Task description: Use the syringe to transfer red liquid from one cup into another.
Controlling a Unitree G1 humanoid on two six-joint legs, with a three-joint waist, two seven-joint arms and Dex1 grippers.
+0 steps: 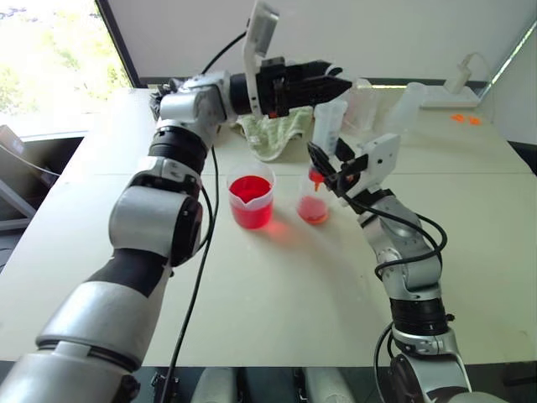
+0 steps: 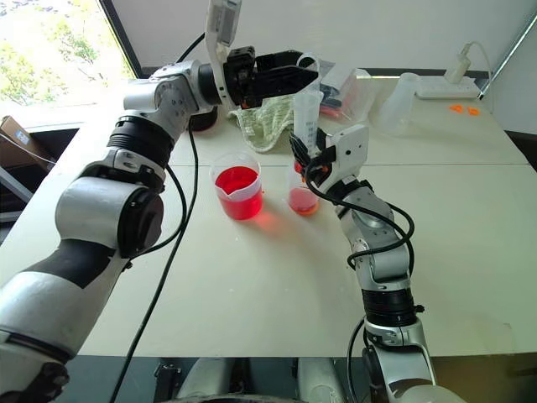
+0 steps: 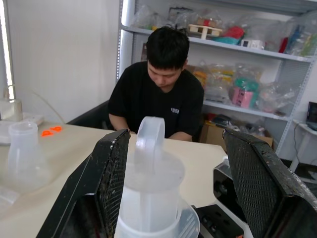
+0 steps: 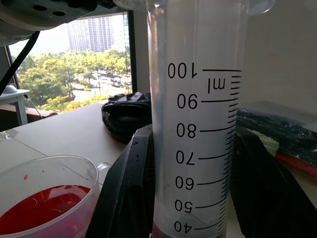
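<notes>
The syringe point(image 1: 329, 126) stands upright, its clear barrel gripped between my right gripper's point(image 1: 327, 164) shut fingers; its graduated barrel point(image 4: 198, 124) runs up between them in the right wrist view. Its orange-red tip point(image 1: 316, 179) points down into the narrower cup point(image 1: 313, 207), which holds a little red liquid at its base. To that cup's left stands the spouted beaker point(image 1: 251, 201), with red liquid point(image 1: 249, 190) in it. My left gripper point(image 1: 336, 81) reaches across from the left at the syringe's top. Its open fingers point(image 3: 99, 193) flank the plunger handle point(image 3: 150, 163) without touching it.
A green-and-white cloth point(image 1: 273, 130) lies behind the beaker. Clear plastic containers point(image 1: 362, 101) stand at the back, with a white power strip point(image 1: 453, 84) and orange bits point(image 1: 466, 118) to the right. A person in a black shirt point(image 3: 166, 94) sits beyond the table, before shelves.
</notes>
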